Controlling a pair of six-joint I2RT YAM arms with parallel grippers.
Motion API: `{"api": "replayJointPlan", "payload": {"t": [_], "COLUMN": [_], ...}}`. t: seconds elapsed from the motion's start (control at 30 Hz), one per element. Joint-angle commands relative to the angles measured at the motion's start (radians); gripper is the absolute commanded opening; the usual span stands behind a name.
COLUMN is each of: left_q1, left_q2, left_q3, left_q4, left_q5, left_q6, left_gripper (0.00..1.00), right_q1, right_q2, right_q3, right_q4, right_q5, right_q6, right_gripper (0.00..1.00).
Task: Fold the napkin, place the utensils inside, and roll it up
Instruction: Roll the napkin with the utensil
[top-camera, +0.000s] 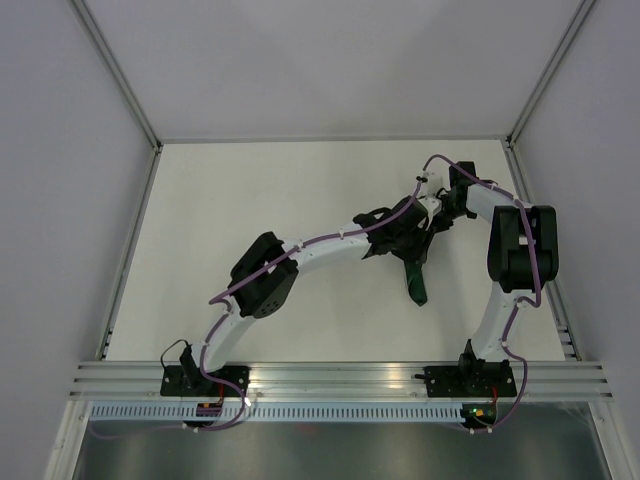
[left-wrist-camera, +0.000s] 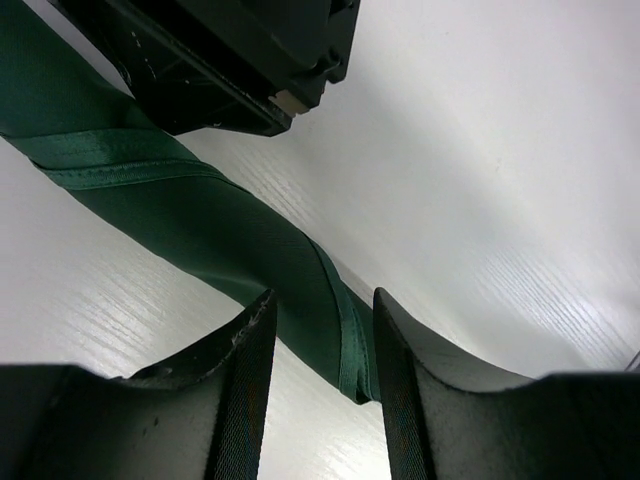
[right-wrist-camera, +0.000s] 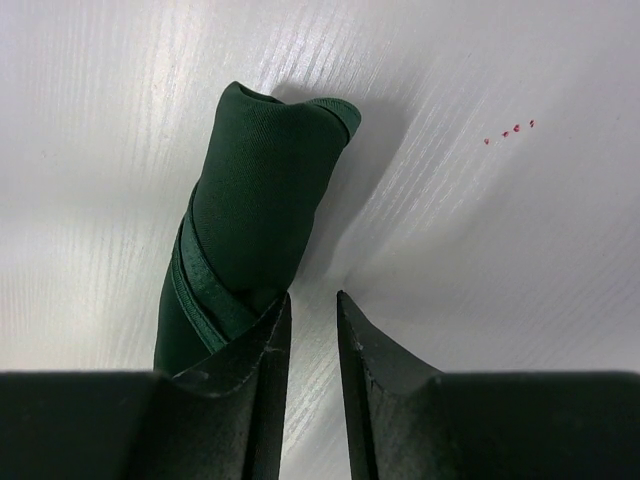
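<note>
The napkin (right-wrist-camera: 250, 220) is dark green cloth, matt and finely woven, its stitched hem faintly shiny; the table (right-wrist-camera: 480, 250) is white, smooth, softly glossy, with a faint wood-like grain; the left gripper (left-wrist-camera: 320, 305) has fingers (left-wrist-camera: 240, 400) of black matt plastic — ribbed pads, scuffed edges; the rail (top-camera: 340, 378) looks like brushed metal.

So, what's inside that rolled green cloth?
Only green folds show at the open end of the cloth. Anything wrapped inside is hidden by the fabric.
</note>
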Motion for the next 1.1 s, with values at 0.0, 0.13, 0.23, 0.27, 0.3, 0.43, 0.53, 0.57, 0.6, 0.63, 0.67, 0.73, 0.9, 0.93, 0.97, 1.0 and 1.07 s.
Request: {"api": "replayJointPlan", "payload": {"t": [0.0, 0.13, 0.23, 0.27, 0.3, 0.43, 0.53, 0.57, 0.6, 0.63, 0.67, 0.73, 0.9, 0.93, 0.97, 1.0, 1.07], "left_q1": [-0.004, -0.003, 0.000, 0.002, 0.002, 0.012, 0.017, 0.022, 0.023, 0.026, 0.031, 0.037, 0.071, 0.090, 0.098, 0.106, 0.124], "left_q2": [-0.096, -0.128, -0.160, -0.168, -0.179, -0.237, -0.271, -0.294, -0.309, -0.323, -0.358, -0.398, -0.658, -0.700, -0.742, -0.833, -0.918], "left_q3": [-0.006, -0.026, -0.037, -0.043, -0.048, -0.083, -0.120, -0.141, -0.155, -0.167, -0.196, -0.233, -0.494, -0.579, -0.621, -0.662, -0.770], "left_q4": [0.034, 0.058, 0.066, 0.068, 0.071, 0.085, 0.097, 0.103, 0.108, 0.111, 0.115, 0.123, 0.212, 0.216, 0.220, 0.226, 0.230], "left_q5": [-0.020, -0.036, -0.047, -0.050, -0.054, -0.062, -0.065, -0.067, -0.067, -0.065, -0.065, -0.103, -0.143, -0.145, -0.146, -0.157, -0.177], "left_q6": [0.046, 0.054, 0.057, 0.058, 0.058, 0.057, 0.057, 0.055, 0.054, 0.051, 0.049, 0.045, -0.003, -0.014, -0.024, -0.033, -0.040], "left_gripper": [0.49, 0.49, 0.49, 0.49, 0.49, 0.49, 0.49, 0.49, 0.49, 0.49, 0.49, 0.49, 0.48, 0.48, 0.49, 0.49, 0.50], "right_q1": [-0.002, -0.007, -0.014, -0.019, -0.022, -0.039, -0.047, -0.051, -0.056, -0.059, -0.070, -0.085, -0.160, -0.183, -0.192, -0.203, -0.234], "right_q2": [-0.010, -0.018, -0.030, -0.038, -0.039, -0.051, -0.059, -0.067, -0.071, -0.079, -0.094, -0.119, -0.271, -0.324, -0.352, -0.376, -0.459], "right_q3": [-0.016, -0.013, -0.013, -0.012, -0.012, -0.012, -0.007, -0.009, -0.007, -0.007, -0.001, 0.007, 0.022, 0.018, 0.014, 0.013, 0.008], "right_q4": [0.003, 0.013, 0.018, 0.024, 0.025, 0.041, 0.050, 0.053, 0.058, 0.061, 0.061, 0.046, 0.004, 0.003, -0.004, -0.010, -0.022], "right_q5": [0.079, 0.087, 0.094, 0.096, 0.097, 0.103, 0.108, 0.108, 0.108, 0.108, 0.107, 0.075, -0.007, -0.021, -0.041, -0.050, -0.074], "right_q6": [0.007, 0.017, 0.024, 0.029, 0.030, 0.044, 0.050, 0.055, 0.058, 0.060, 0.063, 0.064, 0.043, 0.037, 0.035, 0.034, 0.035], "right_gripper": [0.32, 0.34, 0.36, 0.37, 0.37, 0.40, 0.40, 0.40, 0.41, 0.41, 0.41, 0.41, 0.48, 0.49, 0.51, 0.53, 0.54]}}
